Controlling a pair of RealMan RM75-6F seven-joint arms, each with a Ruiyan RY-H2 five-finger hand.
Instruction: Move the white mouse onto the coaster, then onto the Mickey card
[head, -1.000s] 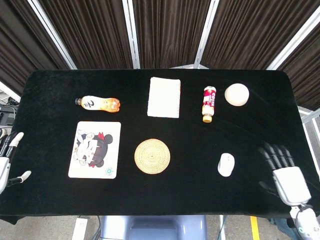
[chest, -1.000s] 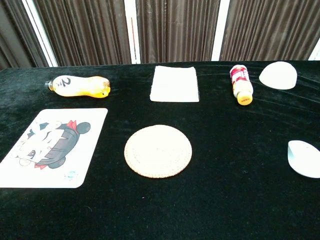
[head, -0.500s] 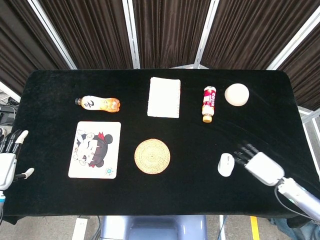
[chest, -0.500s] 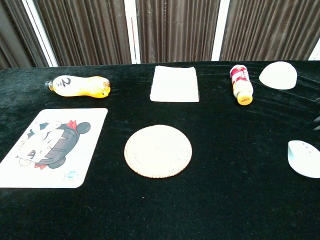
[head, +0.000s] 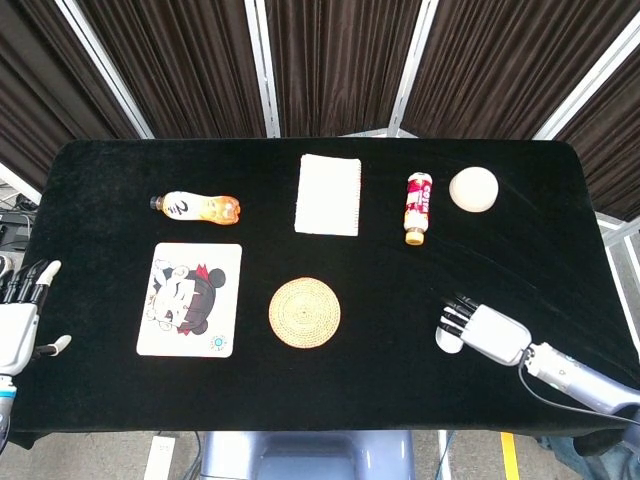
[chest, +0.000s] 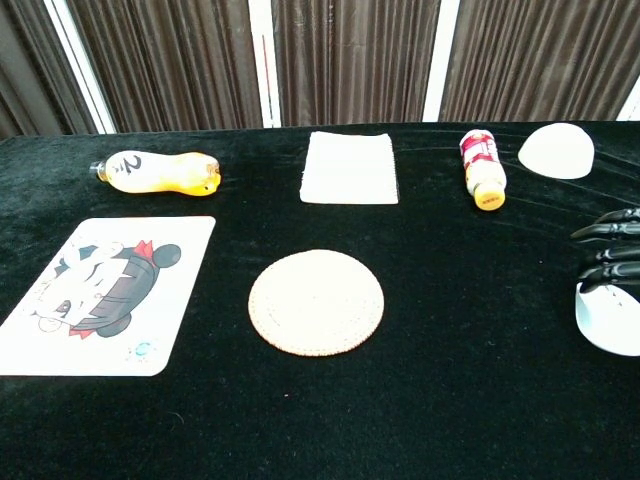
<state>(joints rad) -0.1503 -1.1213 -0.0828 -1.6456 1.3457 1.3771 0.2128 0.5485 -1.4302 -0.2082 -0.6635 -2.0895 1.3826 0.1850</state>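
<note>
Moved in, the right hand (head: 487, 330) lays spread fingers over the white mouse (head: 449, 338), lying lengthwise front-to-back, ungripped.

Right robot hand (head: 484, 331) flat, fingers extended; left robot hand (head: 18, 325) spread

The orange bottle (chest: 158, 171), far left on the table, bears a dark mark like a "2" on its white label. The red-labelled bottle (chest: 481, 166), right of centre, carries print too small to read. The card (chest: 100, 290) shows a cartoon figure and a small blue emblem.
</note>
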